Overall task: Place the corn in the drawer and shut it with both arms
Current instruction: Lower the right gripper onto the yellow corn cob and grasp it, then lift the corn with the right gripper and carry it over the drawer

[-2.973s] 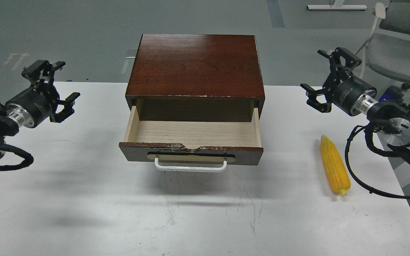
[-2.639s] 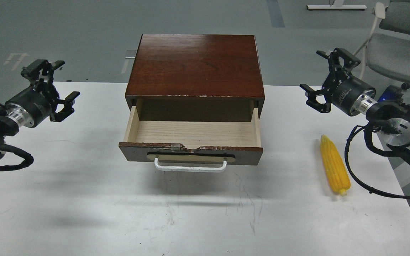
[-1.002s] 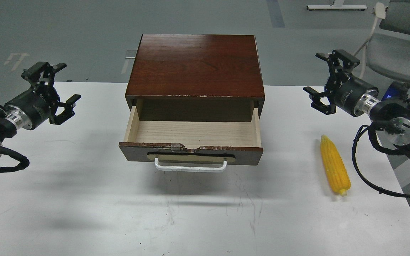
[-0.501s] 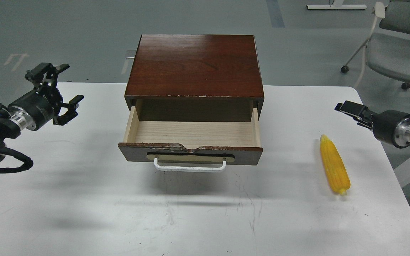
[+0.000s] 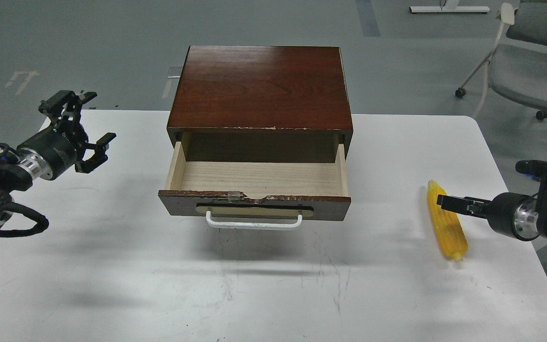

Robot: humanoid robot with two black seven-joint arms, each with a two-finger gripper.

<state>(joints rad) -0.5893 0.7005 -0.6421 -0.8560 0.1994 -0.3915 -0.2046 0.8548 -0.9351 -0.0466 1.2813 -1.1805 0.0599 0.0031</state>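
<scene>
A brown cabinet [image 5: 260,88] sits on a white table [image 5: 112,266]. Its drawer [image 5: 254,192] is pulled out toward the robot and stands open. The inside is pale wood, and nothing lies in it. The front edge is chipped in the middle. A white handle [image 5: 253,222] hangs on the front. The corn [image 5: 446,222] lies flat on the table, well to the right of the drawer. Its thin tip points away from the robot and its fat end points toward the robot. The right gripper [image 5: 447,201] comes in from the right side and points left. Its tip is over the top half of the corn. It looks thin and dark from this side, so I cannot tell if its fingers are apart or together, or if it touches the corn. The left gripper [image 5: 85,127] is up in the air over the left side of the table, well away from the drawer. Its 2 fingers are spread wide apart and hold nothing. A gray chair [image 5: 530,57] stands on the floor past the far right corner of the table.
</scene>
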